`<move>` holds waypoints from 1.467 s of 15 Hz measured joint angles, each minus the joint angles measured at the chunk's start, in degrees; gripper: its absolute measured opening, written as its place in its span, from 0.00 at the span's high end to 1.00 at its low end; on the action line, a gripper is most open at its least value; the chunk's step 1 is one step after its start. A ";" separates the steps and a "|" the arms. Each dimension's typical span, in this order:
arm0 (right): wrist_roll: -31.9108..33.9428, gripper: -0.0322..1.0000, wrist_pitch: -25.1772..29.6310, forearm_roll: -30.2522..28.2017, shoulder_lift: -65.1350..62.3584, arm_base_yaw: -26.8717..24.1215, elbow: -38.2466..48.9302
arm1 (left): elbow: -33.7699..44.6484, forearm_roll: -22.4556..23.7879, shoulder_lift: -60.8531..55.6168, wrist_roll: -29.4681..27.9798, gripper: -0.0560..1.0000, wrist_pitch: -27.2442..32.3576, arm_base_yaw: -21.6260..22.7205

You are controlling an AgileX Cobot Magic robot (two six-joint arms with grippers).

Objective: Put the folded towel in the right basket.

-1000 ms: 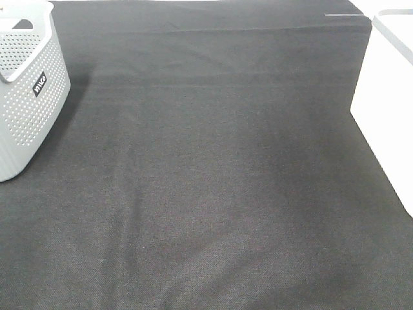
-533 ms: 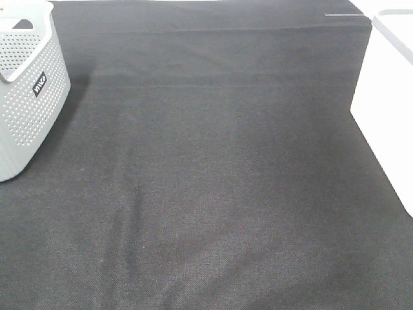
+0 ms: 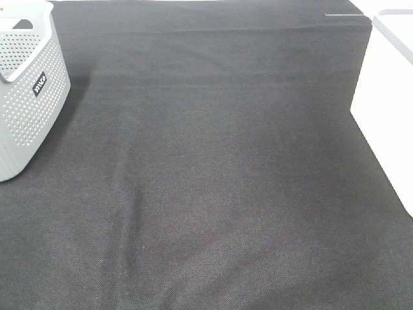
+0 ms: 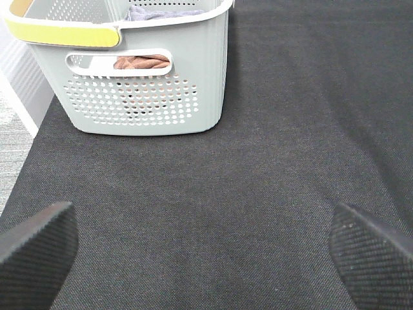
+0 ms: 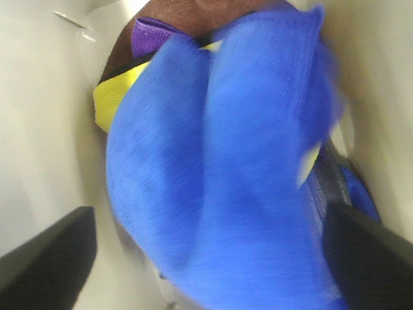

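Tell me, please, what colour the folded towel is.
Blue; the towel shows best in the right wrist view.

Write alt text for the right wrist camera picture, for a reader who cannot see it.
A blurred blue towel fills the picture, inside a white basket, over yellow, purple and brown cloths. The right hand is open, its two dark fingertips wide apart at either side of the towel.
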 joint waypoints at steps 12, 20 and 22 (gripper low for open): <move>1.55 0.03 -0.17 0.63 -10.26 12.72 -3.72 | 0.00 -0.34 0.00 0.92 0.01 0.00 0.00; 1.95 0.03 -0.46 7.62 -23.03 13.92 -0.46 | 0.00 -0.40 0.00 1.09 0.01 0.00 0.00; 1.32 0.04 -0.52 6.07 -30.25 13.92 7.39 | 0.00 -0.40 0.00 1.09 0.01 0.00 0.00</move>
